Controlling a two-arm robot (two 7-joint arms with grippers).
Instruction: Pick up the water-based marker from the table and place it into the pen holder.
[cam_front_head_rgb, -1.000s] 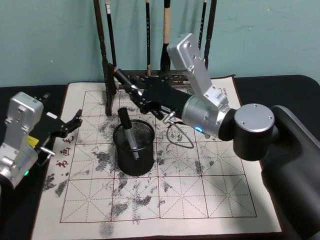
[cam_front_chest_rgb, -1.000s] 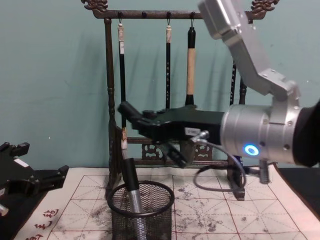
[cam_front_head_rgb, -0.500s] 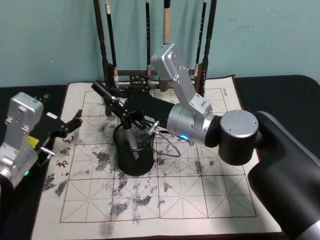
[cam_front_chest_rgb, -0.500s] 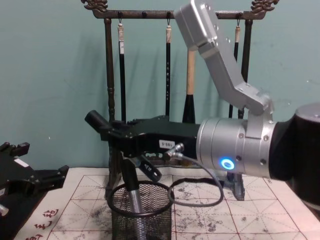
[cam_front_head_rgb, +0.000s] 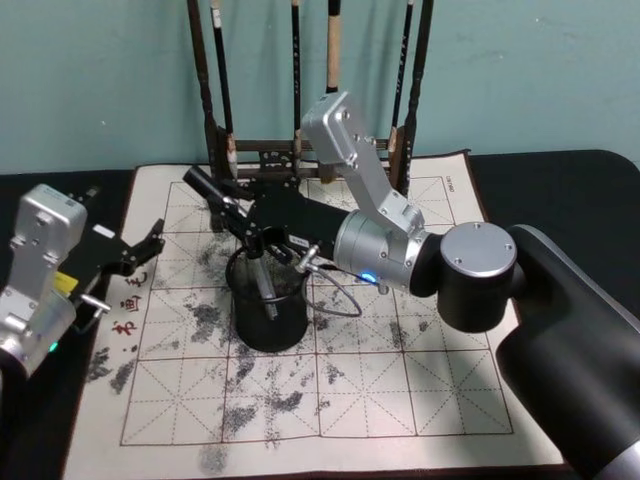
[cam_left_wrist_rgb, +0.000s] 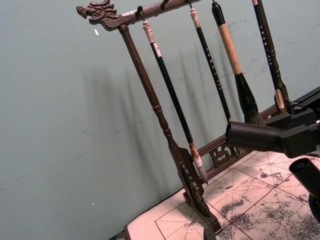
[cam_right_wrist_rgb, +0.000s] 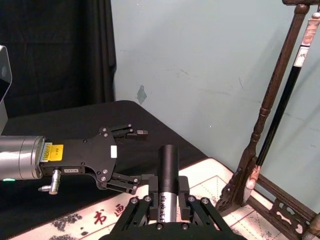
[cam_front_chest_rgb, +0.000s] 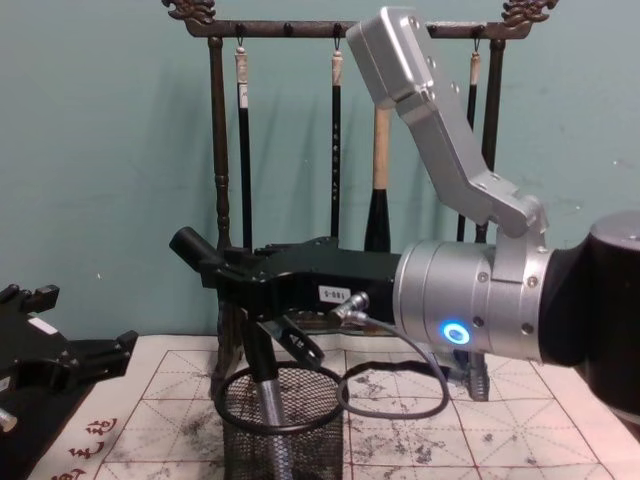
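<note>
From the head camera I see my right arm folded up at the elbow and reaching across the mat to the left, its black right gripper (cam_front_head_rgb: 240, 215) level above the rim of the pen holder (cam_front_head_rgb: 268, 310). In the chest view the forearm runs nearly horizontal, with the silver upper link rising steeply behind it toward the brush rack (cam_front_chest_rgb: 222, 150). The fingers are closed on the water-based marker: its black end (cam_front_chest_rgb: 195, 250) juts out and up to the left, its other end angles down toward the cup, so I read the pincer as closed and holding it.

Another marker (cam_front_chest_rgb: 268, 385) stands inside the pen holder. Its long axis is close to upright, leaning a little; the black cap end points up and clears the rim just under the gripper, while the grey barrel runs down behind the mesh. From the side I cannot tell whether the held marker's lower end touches the cap. The head view shows the lean better, the marker (cam_front_head_rgb: 262, 285) resting against the cup's inner wall.

The right wrist camera looks along its own fingers, with a dark cylinder end-on between them, and past that the left gripper (cam_right_wrist_rgb: 131, 157) with its two black fingers apart and holding nothing. That left arm is parked at the mat's left edge on the table (cam_front_head_rgb: 560, 170). The left wrist view adds the hanging brushes (cam_left_wrist_rgb: 172, 95) on the rack and the right gripper's finger coming in from the side.
</note>
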